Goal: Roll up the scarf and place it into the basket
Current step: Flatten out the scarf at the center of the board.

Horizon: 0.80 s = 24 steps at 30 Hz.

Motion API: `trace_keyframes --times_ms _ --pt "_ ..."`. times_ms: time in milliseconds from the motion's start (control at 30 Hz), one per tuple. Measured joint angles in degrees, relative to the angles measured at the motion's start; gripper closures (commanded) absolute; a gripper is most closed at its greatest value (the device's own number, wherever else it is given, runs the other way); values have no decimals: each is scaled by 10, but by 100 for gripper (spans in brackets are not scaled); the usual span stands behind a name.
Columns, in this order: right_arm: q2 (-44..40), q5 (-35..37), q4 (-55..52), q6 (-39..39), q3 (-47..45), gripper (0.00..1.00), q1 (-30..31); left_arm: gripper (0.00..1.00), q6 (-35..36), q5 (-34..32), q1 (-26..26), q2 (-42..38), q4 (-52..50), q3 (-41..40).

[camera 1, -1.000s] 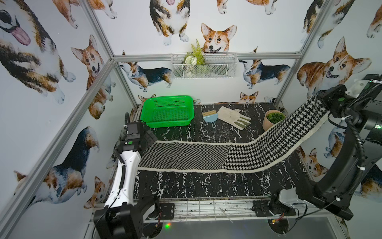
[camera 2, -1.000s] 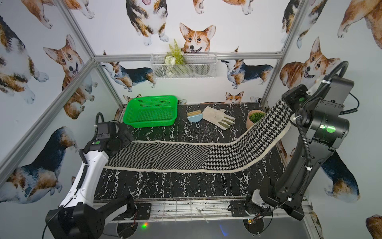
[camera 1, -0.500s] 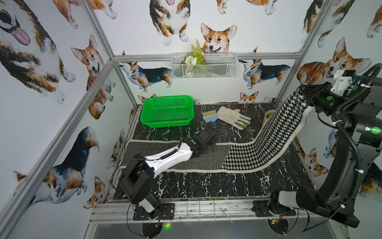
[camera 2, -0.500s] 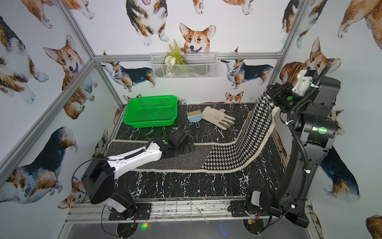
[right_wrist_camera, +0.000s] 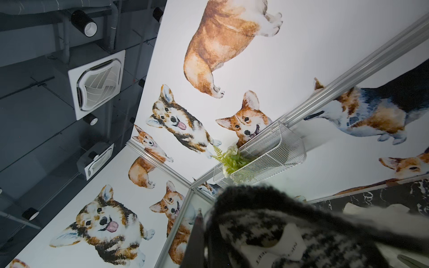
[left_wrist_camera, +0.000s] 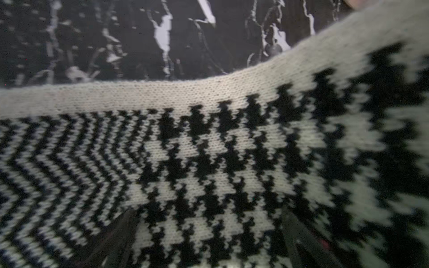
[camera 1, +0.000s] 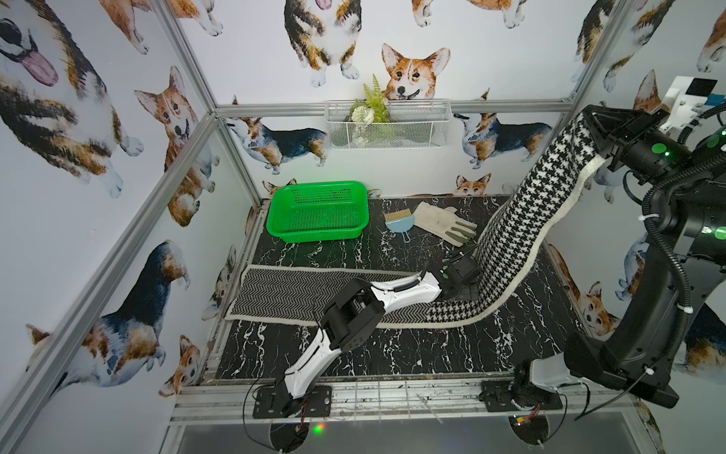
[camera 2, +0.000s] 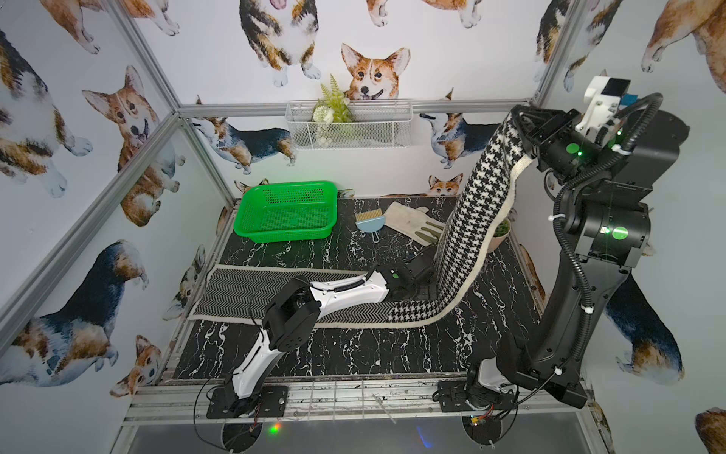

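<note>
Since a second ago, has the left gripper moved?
Yes. The left gripper swung from the table's left edge, across the scarf, toward the glove side.

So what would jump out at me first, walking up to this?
Probably the scarf, hoisted high at one end by the shut right gripper on the black arm, its other half flat on the marble table. The white arm's open left gripper sits low where the scarf begins to rise. The green basket waits empty at the back.

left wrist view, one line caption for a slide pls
Open left gripper low over the scarf, where herringbone meets houndstooth.
</note>
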Motion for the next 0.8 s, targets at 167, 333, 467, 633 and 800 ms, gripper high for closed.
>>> trace_keyframes --times_ms 167,333,467,633,800 --pt "14 -14 14 5 -3 100 0 0 0 26 -26 94 -9 137" --pt "10 -28 18 -1 -26 100 0 0 -11 45 -35 177 -17 276" --pt "3 -36 19 -3 -45 100 0 0 -16 44 -31 193 -18 308" --pt "-21 -46 26 -4 -70 100 9 0 -2 34 -12 120 -14 205" --pt "-51 -44 37 -3 -106 100 49 0 20 30 42 -23 -15 57"
